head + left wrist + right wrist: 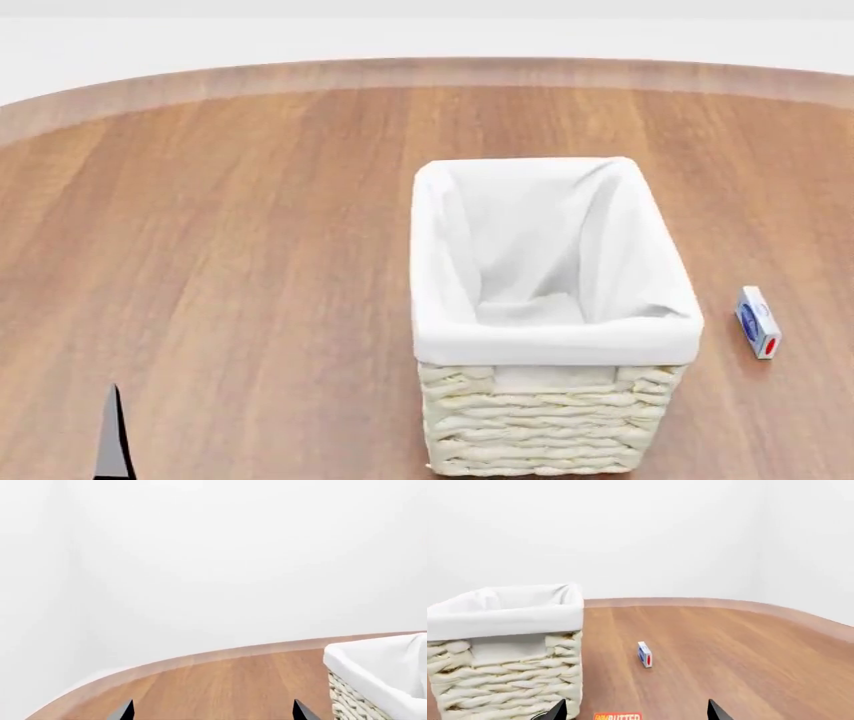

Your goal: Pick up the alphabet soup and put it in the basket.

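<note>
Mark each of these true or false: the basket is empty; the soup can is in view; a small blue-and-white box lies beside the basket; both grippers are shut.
The basket is empty: true as far as the head view shows; only the white lining is seen inside.
The soup can is in view: false; no can shows in any view.
A small blue-and-white box lies beside the basket: true, apart from it on the table.
Both grippers are shut: false; the left gripper and right gripper are open.

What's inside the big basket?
The basket shows only its white cloth lining; no can in the visible part. The near wall hides the bottom nearest the camera.
</note>
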